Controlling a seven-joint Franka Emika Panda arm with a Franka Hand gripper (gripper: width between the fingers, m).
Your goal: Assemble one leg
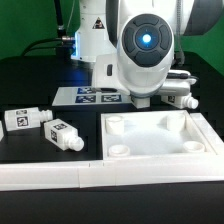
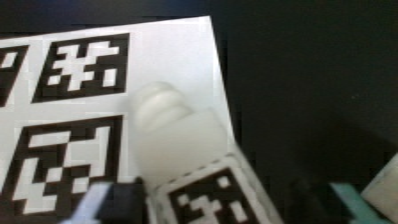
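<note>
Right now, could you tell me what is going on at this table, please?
The arm's gripper straddles one white leg over the marker board; whether it is clamped is unclear. Two more legs lie loose, to the exterior view's left of the white panel.

Exterior faces arm [image 1: 145, 50]; wrist close above marker board [image 2: 107, 100].

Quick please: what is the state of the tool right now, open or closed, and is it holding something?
Tool: open; a leg sits between its fingers, with a gap on one side, not gripped.
</note>
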